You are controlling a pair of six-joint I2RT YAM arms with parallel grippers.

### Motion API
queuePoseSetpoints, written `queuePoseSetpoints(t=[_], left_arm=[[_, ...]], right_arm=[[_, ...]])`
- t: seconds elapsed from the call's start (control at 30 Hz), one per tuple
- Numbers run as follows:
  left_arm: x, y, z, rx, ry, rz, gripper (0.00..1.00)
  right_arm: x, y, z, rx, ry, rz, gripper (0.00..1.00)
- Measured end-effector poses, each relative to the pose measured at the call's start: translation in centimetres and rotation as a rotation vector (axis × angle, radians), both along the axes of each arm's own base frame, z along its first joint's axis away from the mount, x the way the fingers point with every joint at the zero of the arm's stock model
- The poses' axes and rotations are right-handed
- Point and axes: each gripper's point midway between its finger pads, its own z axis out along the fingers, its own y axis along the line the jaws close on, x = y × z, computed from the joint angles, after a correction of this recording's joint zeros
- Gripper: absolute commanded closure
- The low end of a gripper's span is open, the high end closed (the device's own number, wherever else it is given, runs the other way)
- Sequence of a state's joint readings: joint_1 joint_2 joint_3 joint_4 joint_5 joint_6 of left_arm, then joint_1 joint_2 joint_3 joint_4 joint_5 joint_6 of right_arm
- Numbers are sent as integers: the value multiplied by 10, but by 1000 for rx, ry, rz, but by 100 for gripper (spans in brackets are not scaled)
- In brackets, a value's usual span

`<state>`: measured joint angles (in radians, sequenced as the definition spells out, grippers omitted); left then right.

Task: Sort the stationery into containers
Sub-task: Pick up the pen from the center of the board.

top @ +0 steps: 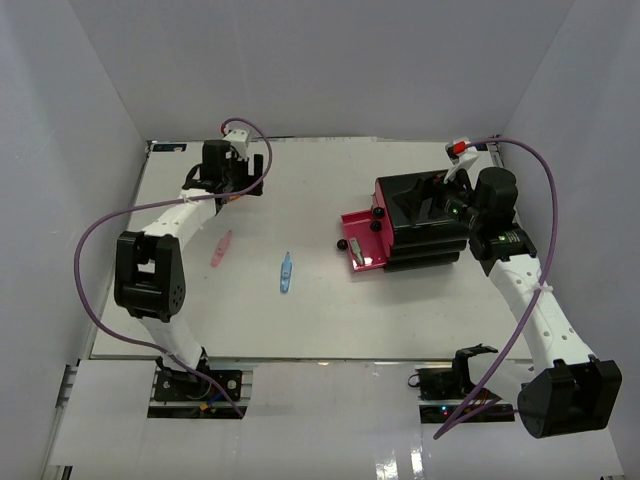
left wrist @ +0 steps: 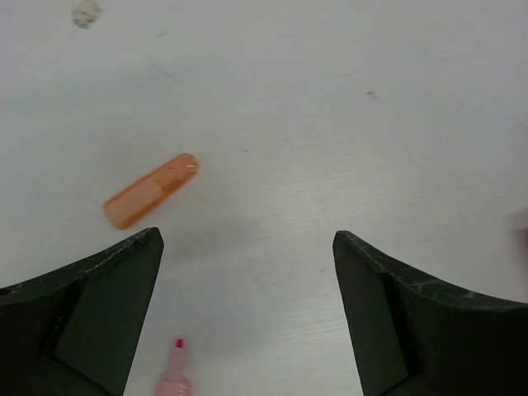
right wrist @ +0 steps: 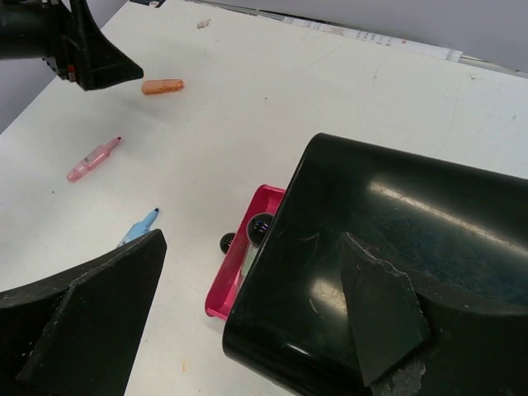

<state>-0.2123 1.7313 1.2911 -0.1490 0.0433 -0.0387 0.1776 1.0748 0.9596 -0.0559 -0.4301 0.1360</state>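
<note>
**Gripper state.** The left gripper (left wrist: 246, 239) is released: its fingers stand wide apart over bare table (top: 400, 320) with nothing between them. The right gripper (right wrist: 252, 239) is also spread and holds nothing. It hovers over the black cabinet (right wrist: 396, 264), with one finger above the top and the other out past the edge.

**Item locations.** The orange piece (left wrist: 151, 190) lies flat on the far left of the table. The pink pen (top: 221, 248) and the blue pen (top: 286, 272) lie nearer the middle. One pink drawer (top: 362, 240) stands pulled out toward them.

**Governing relation.** In the left wrist view, the orange piece sits just ahead of the fingertips and toward the left-hand finger, outside the gap rather than in it. Its long axis runs diagonally, neither in line with the fingers nor square across them. The tip of the pink pen shows low in the same view, back between the fingers.

**Nearer arm.** The left arm is near the orange piece; the right arm is well apart from it. A pick would probably need the left gripper to shift forward and sideways, then turn so the fingers close across the short axis.
</note>
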Motion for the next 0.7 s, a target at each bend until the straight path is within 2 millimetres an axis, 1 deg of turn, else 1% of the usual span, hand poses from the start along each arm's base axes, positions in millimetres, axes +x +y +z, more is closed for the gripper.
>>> queuePoseSetpoints(t=[0.1,0.17,0.2,0.3,0.4,0.47,0.57,0.7], left_arm=[[18,33,-19,70,23,-10,2],[29,49,-35,99,46,-34,2],[33,53,-43,109,59,-48,2],[43,59,-68,129,97,-100,2],[44,60,-91,132,142,-145,2],[45,60,-102,125,164,-165,2],[48,62,-114,117,180,-186,2],[56,67,-115,111,171,-183,2]], right_arm=[[-1,3,0,-9,-7,12,10],[-3,6,0,-14,-11,23,10],[-3,7,-1,-17,-12,28,10],[-4,9,-1,-26,-19,35,10],[-4,10,-1,-32,-23,37,10],[-4,11,-1,-33,-24,39,10],[-5,11,-1,-35,-26,42,10],[-5,13,-2,-39,-27,48,10]])
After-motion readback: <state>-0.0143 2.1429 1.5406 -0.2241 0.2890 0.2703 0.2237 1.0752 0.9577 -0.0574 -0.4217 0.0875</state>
